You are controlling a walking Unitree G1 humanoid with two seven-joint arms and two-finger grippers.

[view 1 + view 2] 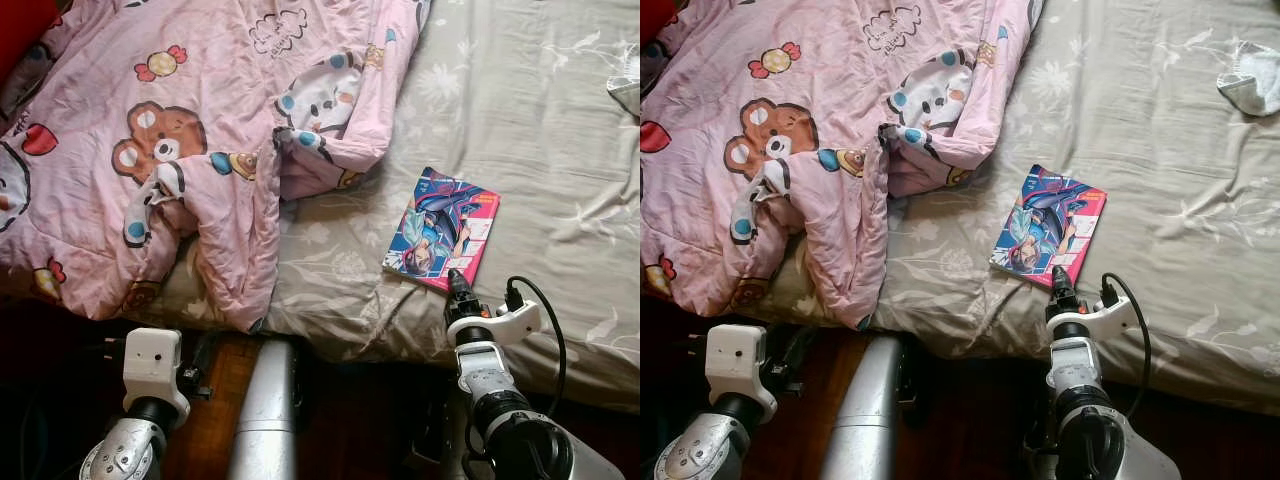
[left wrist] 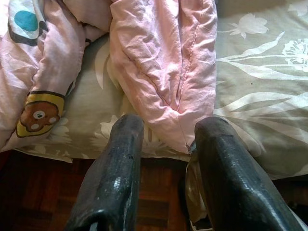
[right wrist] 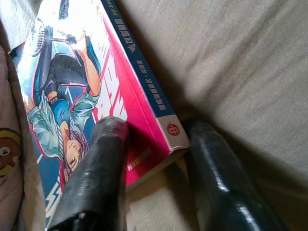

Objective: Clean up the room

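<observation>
progress: early, book (image 1: 442, 228) not yet lifted, quilt (image 1: 180, 140) rumpled, white item (image 1: 628, 90) left on bed (image 1: 560, 150) | right gripper (image 3: 154, 178): fingers apart, straddling book's near spine corner | left gripper (image 2: 166, 183): apart, idle by quilt edge | book: flat near bed edge, long axis pointing away, tilted slightly right

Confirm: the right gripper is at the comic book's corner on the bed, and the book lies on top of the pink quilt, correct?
Not quite. The right gripper is at the comic book corner, but the book lies on the grey floral sheet, beside the pink quilt; the left eye view shows this.
</observation>
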